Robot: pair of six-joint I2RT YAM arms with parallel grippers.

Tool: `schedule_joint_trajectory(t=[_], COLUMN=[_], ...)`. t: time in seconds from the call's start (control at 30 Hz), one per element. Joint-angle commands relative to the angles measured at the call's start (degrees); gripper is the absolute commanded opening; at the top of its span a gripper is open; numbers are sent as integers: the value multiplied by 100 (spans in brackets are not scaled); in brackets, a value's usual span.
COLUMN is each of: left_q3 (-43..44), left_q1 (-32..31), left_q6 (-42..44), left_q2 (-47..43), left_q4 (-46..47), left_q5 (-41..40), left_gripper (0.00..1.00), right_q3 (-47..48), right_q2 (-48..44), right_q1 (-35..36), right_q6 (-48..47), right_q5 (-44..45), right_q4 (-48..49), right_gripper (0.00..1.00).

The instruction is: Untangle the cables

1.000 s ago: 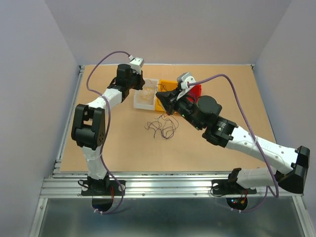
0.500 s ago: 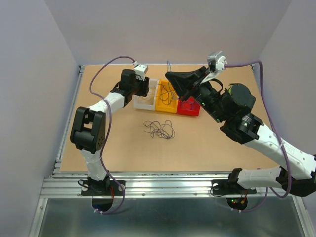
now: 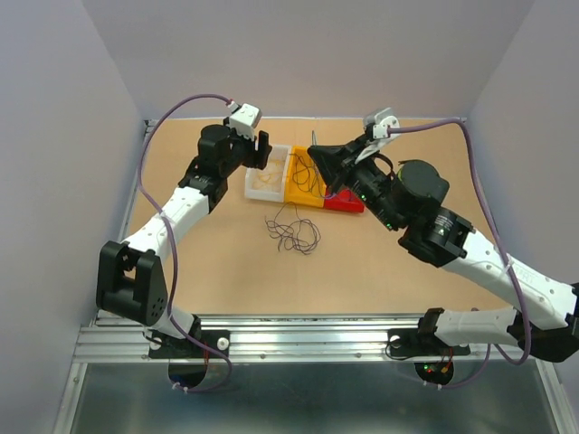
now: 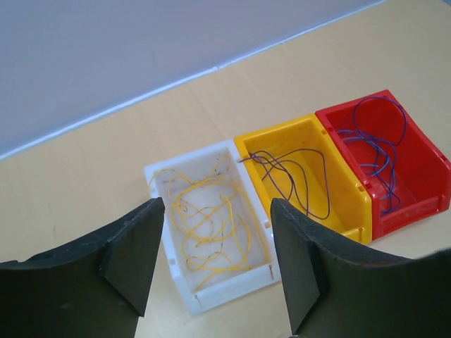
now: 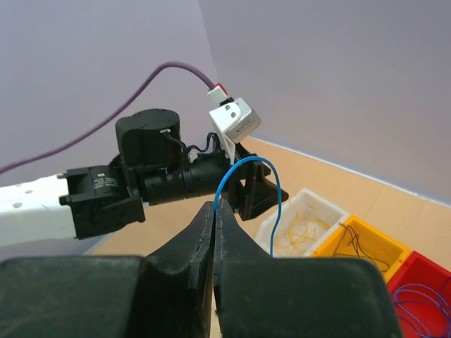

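A small tangle of cables [image 3: 294, 232] lies on the table [image 3: 208, 262] in the middle of the top view, just below three bins [image 4: 347, 184] in a row. We see the right gripper [image 5: 214, 209] pinching one blue wire [image 5: 248, 163] tight; its loose end seems to hang over the bins. The left gripper [image 4: 217, 205] has its jaws wide above the white bin [image 4: 232, 285].

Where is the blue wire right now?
In the right wrist view, centre: the blue wire is pinched in the shut right gripper, looping up, then down toward the white bin.
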Motion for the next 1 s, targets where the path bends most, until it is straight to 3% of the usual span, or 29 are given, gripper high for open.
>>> schedule_joint_trajectory(t=[0.0, 0.1, 0.23, 0.33, 0.47, 0.63, 0.87, 0.97], left_q3=[-201, -227, -228, -228, -245, -254, -254, -263], left_q1=[-20, -20, -29, -38, -55, -73, -91, -99], left_q6=[110, 110, 127, 145, 163, 180, 215, 215], left_q2=[-191, -217, -183, -156, -139, -138, -147, -182], left_q4=[180, 189, 207, 216, 225, 225, 233, 233], left_q5=[40, 67, 58, 49, 32, 32, 5, 5], left_gripper=[73, 73, 73, 73, 73, 72, 72, 72], right_q3=[-238, -361, -563, -529, -318, -756, -1169, -1599], right_q2=[71, 325, 712, 1160, 1836, 2294, 2383, 2243], right_q1=[-248, -1020, -2574, -3051, -3509, -3957, -3985, -3985], right_q6=[-135, 276, 858, 1069, 1324, 1763, 1904, 2089], right_q5=[103, -397, -1994, -2436, -2902, -3578, -4107, -3880], right_q4=[56, 56, 371, 644, 794, 1575, 2156, 2314], right_gripper=[1, 1, 1, 1, 1, 1, 1, 1])
